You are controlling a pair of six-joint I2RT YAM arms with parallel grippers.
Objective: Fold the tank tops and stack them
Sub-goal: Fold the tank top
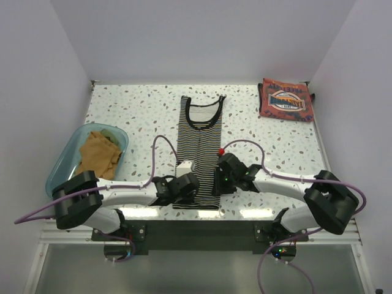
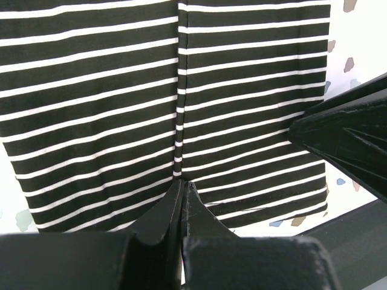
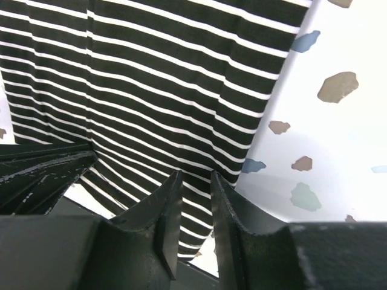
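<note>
Top external view shows us the striped tank top (image 1: 199, 147) flat at mid-table (image 1: 135, 110), left gripper (image 2: 183, 186) closed tight over its near hem, right gripper (image 3: 195, 181) slightly parted, visibly holding nothing.

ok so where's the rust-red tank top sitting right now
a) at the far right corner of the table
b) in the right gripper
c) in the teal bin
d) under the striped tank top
a: the rust-red tank top lies folded at the far right corner of the table, apart from the striped tank top, while the teal bin holds mustard-orange cloth.
</note>
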